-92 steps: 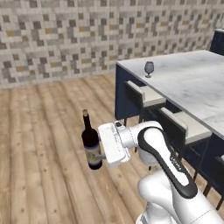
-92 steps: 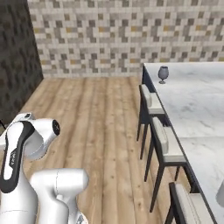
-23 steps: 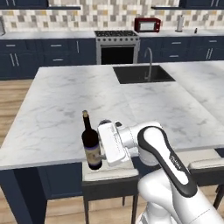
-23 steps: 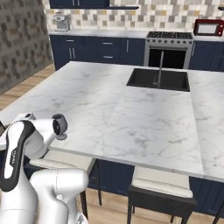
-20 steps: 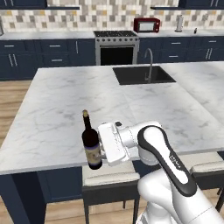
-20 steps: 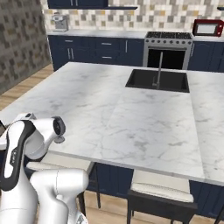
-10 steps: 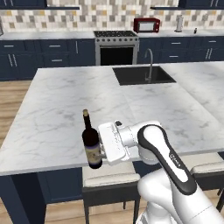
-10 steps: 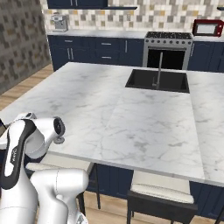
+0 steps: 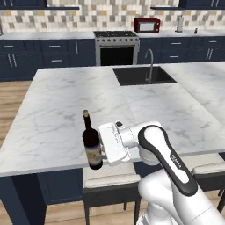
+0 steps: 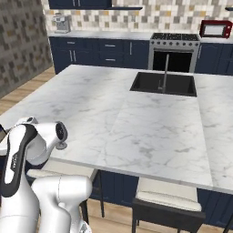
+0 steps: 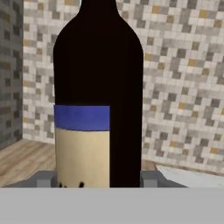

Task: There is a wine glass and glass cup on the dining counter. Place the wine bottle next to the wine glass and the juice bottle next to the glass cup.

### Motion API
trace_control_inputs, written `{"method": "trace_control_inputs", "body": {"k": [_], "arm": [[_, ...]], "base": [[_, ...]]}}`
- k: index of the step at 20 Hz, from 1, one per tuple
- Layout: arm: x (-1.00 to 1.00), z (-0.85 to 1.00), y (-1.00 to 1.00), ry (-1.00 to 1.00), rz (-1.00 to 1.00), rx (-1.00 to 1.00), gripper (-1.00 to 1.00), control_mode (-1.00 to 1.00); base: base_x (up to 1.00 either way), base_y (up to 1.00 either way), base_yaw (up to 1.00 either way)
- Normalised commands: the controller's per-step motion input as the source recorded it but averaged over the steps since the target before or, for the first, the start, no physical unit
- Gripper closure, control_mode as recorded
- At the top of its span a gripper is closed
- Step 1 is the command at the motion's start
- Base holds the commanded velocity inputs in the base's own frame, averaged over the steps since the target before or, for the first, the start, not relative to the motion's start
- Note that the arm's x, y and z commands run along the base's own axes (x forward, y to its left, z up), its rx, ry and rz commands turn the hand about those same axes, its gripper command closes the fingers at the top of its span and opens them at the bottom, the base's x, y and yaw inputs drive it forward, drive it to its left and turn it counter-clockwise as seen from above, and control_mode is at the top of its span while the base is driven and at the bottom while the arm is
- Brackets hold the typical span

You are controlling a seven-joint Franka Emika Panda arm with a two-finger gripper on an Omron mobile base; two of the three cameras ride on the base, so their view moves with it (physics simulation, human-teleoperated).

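— At the lower left of the left base view, what is the arm carrying?

— The gripper [image 9: 102, 151] has its fingers clamped on the wine bottle [image 9: 91, 143], holding it upright by the lower body. The bottle sits just in front of the near edge of the dining counter [image 9: 66, 110], above a stool seat [image 9: 110, 179].

— And close up?

— In the hand view the wine bottle [image 11: 98, 96] stands at centre, dark glass with a tan label under a blue band, and a grey fingertip [image 11: 46, 178] shows at each side of its base.

— Any containers on the counter?

— The black sink [image 9: 143, 75] is set into the top at the upper middle of the left base view, with a curved tap [image 9: 150, 63]; whether the basin holds anything cannot be made out. In the right base view the sink [image 10: 164, 84] lies at upper right.
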Motion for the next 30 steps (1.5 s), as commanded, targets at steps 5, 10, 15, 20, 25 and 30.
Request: {"method": "trace_control_inputs", "body": {"k": [5, 10, 15, 20, 25, 30], "arm": [[-0.09, 0.00, -0.05, 0.13, -0.03, 0.02, 1.00, -1.00], [-0.26, 0.02, -0.16, 0.15, -0.03, 0.00, 1.00, -1.00], [-0.29, 0.00, -0.31, 0.13, -0.01, 0.00, 1.00, -1.00], [-0.29, 0.00, -0.35, 0.08, 0.00, 0.00, 1.00, -1.00], [-0.28, 0.00, -0.34, 0.08, 0.00, 0.01, 1.00, -1.00], [-0.15, -0.01, -0.39, 0.10, 0.00, 0.00, 1.00, -1.00]], "base": [[0.00, 0.00, 0.00], [0.00, 0.00, 0.00], [0.00, 0.00, 0.00], [0.00, 0.00, 0.00], [0.00, 0.00, 0.00], [0.00, 0.00, 0.00]]}}
